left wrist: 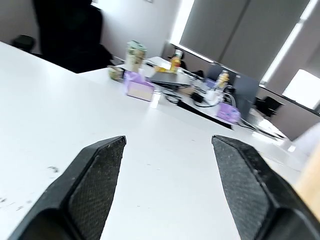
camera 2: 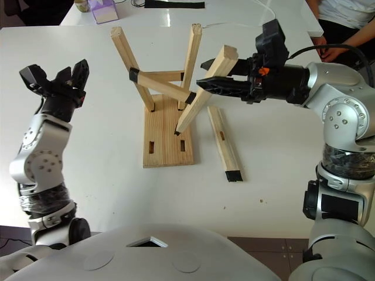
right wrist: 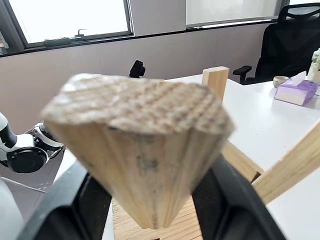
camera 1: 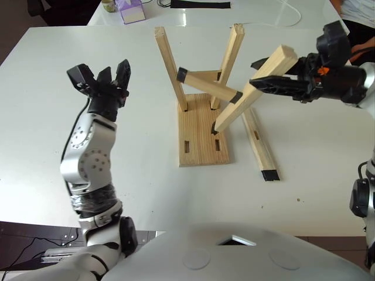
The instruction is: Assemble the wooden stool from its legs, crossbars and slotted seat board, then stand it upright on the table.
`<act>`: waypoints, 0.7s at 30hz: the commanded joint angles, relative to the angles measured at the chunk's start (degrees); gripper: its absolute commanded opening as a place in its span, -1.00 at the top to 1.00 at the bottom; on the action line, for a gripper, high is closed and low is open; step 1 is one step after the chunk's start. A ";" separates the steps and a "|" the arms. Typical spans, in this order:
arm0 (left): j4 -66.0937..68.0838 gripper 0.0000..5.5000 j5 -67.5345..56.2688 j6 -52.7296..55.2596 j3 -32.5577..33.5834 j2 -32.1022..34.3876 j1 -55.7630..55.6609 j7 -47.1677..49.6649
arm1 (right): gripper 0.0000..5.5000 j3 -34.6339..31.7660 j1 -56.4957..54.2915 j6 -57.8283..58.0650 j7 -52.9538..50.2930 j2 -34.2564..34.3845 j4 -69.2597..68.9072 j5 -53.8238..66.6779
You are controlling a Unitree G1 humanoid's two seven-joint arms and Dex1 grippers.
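The slotted seat board lies flat on the white table. Two legs stand in its far slots, leaning apart, with a crossbar between them. A third leg slants down so that its lower end meets the board's right side, and my right gripper is shut on its upper part. In the right wrist view that leg's end grain sits between the fingers. A further loose leg lies on the table right of the board. My left gripper is raised left of the board, open and empty.
A purple tissue box and a jar stand on the far table, with a dark strip beside them. A person sits at the far right corner. Bare tabletop spreads left of and in front of the board.
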 commanded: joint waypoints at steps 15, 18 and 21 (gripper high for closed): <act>0.73 -0.16 7.44 -5.48 2.67 -4.80 -1.46 8.75 | 0.26 7.68 1.17 -9.65 6.55 -4.24 3.83 -7.03; 0.91 -0.16 7.61 -6.14 2.00 -5.06 -1.68 8.28 | 0.26 9.15 -1.29 -10.55 6.57 -3.50 5.44 -7.67; 0.36 -0.16 7.93 -6.76 0.83 -5.86 -1.27 7.89 | 0.26 11.29 -4.85 -11.29 6.88 -2.69 7.72 -8.93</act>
